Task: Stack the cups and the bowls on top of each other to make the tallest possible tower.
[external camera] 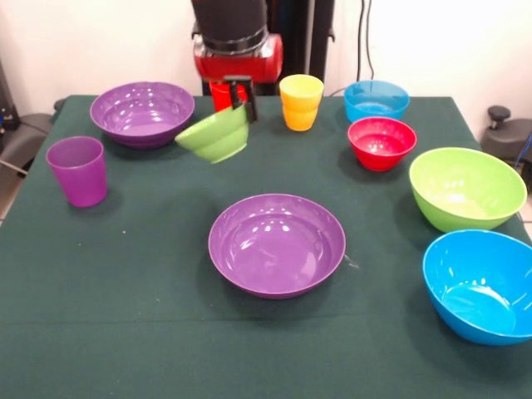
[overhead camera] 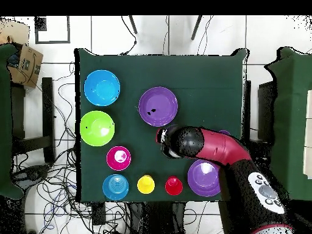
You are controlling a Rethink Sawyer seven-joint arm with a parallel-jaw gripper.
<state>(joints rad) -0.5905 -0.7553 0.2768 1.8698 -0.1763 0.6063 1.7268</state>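
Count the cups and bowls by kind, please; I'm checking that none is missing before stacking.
Bowls: 7 (two purple, lime green, blue, small green, red, light blue)
Cups: 3 (red, yellow-orange, purple)
Total: 10

The gripper [external camera: 243, 100] is black below a red and black wrist, and the small bowl [external camera: 216, 134] tilted in its hold is green. Directly under that bowl the table [external camera: 125, 332] is dark green cloth. Beside the gripper stand a yellow-orange cup [external camera: 301, 101] and, half hidden behind the gripper, a red cup [external camera: 221, 93]. Farther out on one side — a large purple bowl [external camera: 142, 112] and a translucent purple cup [external camera: 77, 170]; on the other — light blue [external camera: 376, 100], red [external camera: 381, 142], lime green [external camera: 466, 189] and blue [external camera: 482, 285] bowls. Out past the green bowl sits another purple bowl [external camera: 276, 243].
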